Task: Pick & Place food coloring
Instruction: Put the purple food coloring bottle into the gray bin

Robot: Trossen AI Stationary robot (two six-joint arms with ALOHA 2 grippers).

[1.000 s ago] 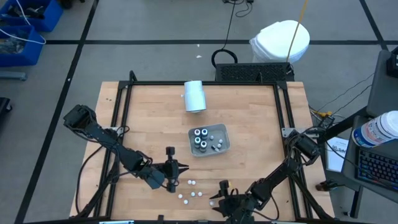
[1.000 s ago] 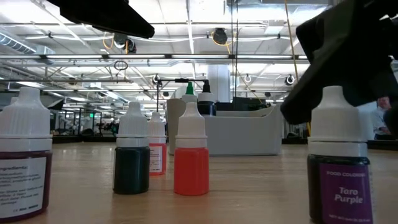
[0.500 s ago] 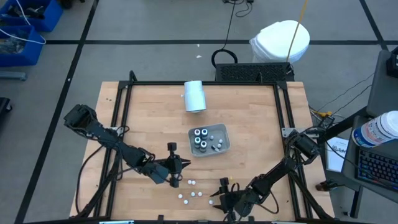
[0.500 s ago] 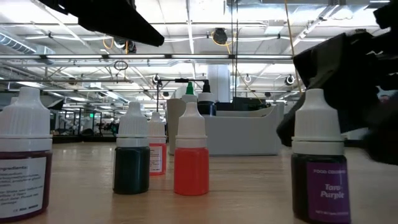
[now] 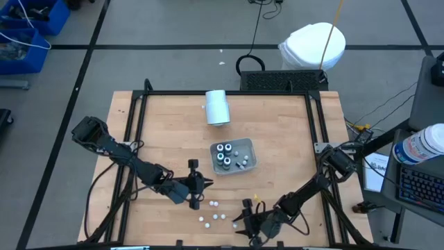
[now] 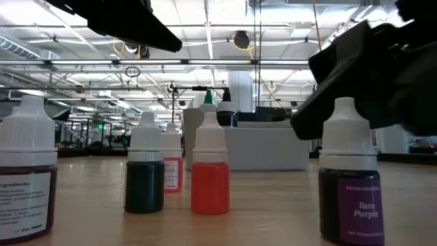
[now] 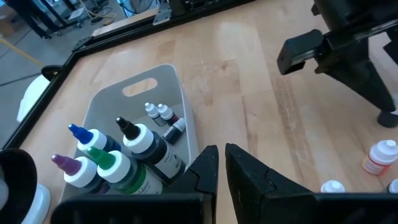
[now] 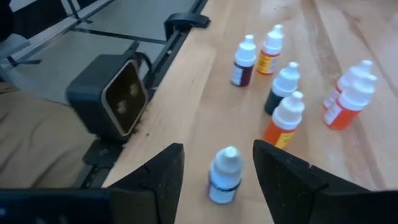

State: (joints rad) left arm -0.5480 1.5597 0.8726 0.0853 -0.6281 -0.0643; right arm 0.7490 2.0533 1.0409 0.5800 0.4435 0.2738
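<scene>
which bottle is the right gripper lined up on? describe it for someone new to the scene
On the table's near edge, the right gripper stands open around one small bottle. It stands alone, apart from the cluster of loose bottles; the low view shows purple liquid and a "Taro Purple" label.

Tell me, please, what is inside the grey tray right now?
The grey tray holds four larger bottles with blue, purple, green and black tips, plus four tiny bottles beside them. Whatever lies behind the larger bottles' bodies is hidden.

Overhead camera looks down; low camera level, close to bottles (image 6: 209, 164).
</scene>
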